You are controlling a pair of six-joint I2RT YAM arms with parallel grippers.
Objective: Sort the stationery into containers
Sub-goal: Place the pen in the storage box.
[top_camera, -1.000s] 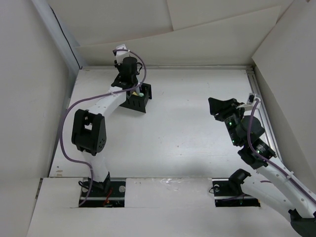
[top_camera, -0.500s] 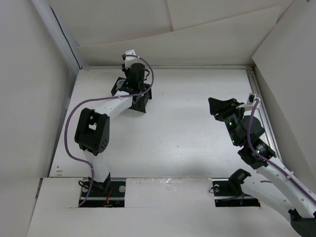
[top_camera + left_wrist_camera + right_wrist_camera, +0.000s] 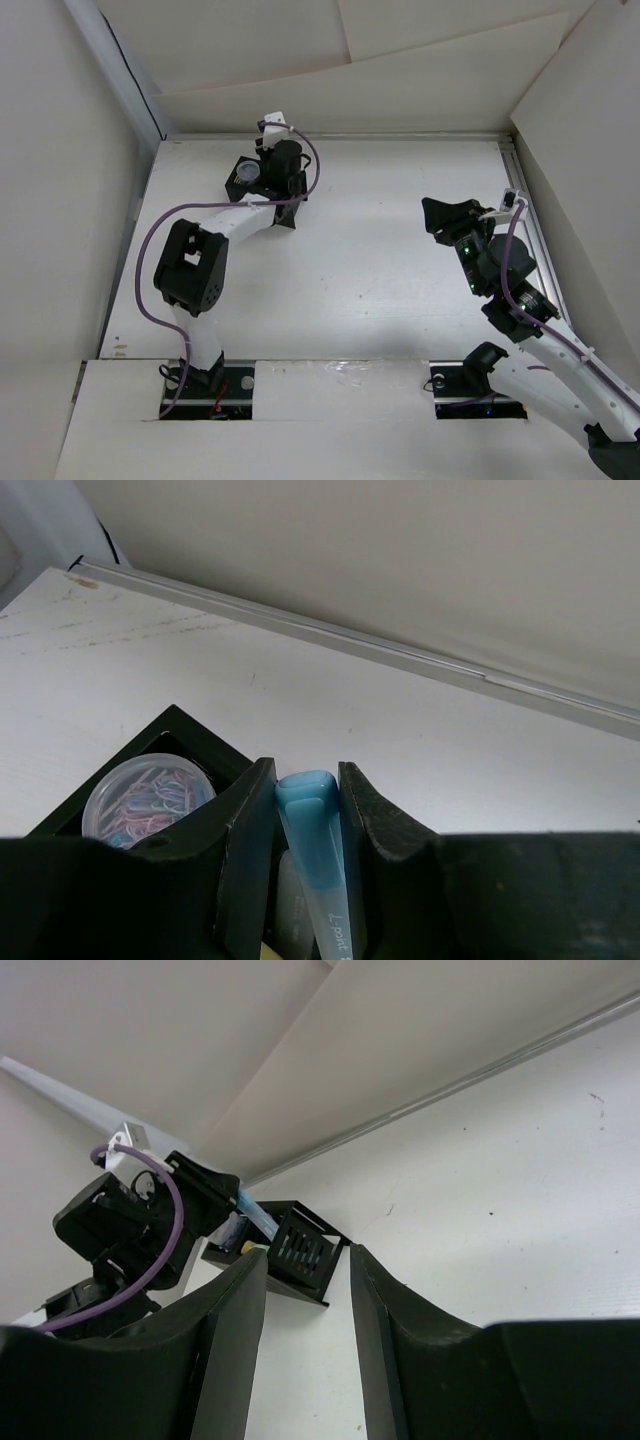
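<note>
While the left fingers (image 3: 245, 860) are clamping a light blue stick (image 3: 318, 860) between them, the stick's rounded end is reaching just past their tips and slanting down toward the black organizer (image 3: 290, 212) at the far left of the tabletop (image 3: 380, 280). A pale stick (image 3: 290, 905) is lying just under the blue one. A clear jar (image 3: 148, 798) of coloured paper clips is sitting in a corner compartment of the organizer, beside the fingers. Compared with a second ago, the left wrist (image 3: 285, 160) is sitting farther right over the organizer, so the jar is now showing from above where the arm was covering it. The right fingers (image 3: 230, 1340) are standing apart with nothing between them, hovering over bare tabletop on the right, unmoved.
</note>
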